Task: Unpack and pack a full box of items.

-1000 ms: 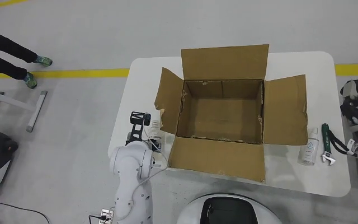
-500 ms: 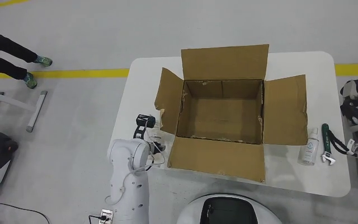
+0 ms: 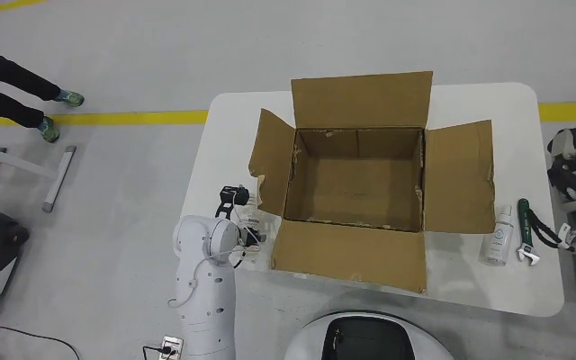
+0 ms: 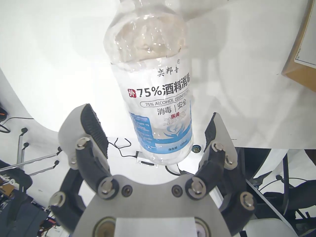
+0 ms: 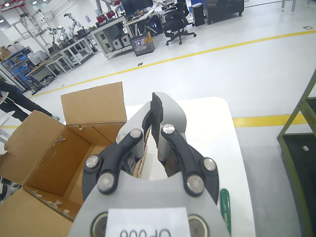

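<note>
Bottle [image 4: 150,75] lies on the worktop [image 3: 225,126], base between jaws of the released left end effector [image 4: 150,114], apparently lined up for grasping. Beside it, the empty cardboard box [image 3: 360,101] has flaps splayed for loading. At right, the right end effector [image 5: 156,109] is clenched, empty.

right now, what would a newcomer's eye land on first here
The big cardboard box stands out first: it sits mid-table with all four flaps spread and nothing inside. Next comes the clear bottle between the open fingers of the left claw, beside the box's left flap. A second bottle and a green-handled tool lie on the table past the right flap.
</note>
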`<action>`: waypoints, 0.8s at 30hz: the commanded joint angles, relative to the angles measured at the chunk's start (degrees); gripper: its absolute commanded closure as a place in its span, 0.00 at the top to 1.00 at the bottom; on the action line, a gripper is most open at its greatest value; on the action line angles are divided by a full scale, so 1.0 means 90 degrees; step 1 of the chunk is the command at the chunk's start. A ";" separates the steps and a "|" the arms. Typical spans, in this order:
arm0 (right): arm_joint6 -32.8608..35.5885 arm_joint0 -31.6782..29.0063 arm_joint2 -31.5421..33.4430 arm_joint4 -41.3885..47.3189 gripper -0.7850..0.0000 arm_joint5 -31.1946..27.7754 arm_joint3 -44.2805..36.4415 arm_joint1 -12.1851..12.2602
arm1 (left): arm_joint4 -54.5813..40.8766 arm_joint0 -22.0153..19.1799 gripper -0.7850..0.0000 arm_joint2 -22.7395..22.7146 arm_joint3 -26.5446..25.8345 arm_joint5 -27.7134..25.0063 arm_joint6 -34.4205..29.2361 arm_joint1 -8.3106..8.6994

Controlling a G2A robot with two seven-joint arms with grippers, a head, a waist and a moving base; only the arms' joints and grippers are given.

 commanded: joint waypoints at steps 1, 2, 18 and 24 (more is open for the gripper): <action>0.0000 0.0000 0.0000 0.0000 0.00 0.0000 0.0000 0.0000 | -0.0141 -0.0005 0.99 -0.0027 0.0068 -0.0022 -0.0024 0.0023; 0.0000 0.0000 0.0000 0.0000 0.00 0.0000 0.0000 0.0000 | -0.0144 -0.0017 0.95 -0.0039 0.0096 -0.0030 -0.0028 0.0038; 0.0000 0.0000 0.0000 0.0000 0.00 0.0000 0.0000 0.0000 | -0.0355 -0.0046 0.00 -0.0025 0.0352 0.0011 0.0024 0.0222; 0.0000 0.0000 0.0000 0.0000 0.00 0.0000 0.0000 0.0000 | -0.0502 0.0029 0.00 -0.0054 0.0007 0.0062 0.0004 0.0290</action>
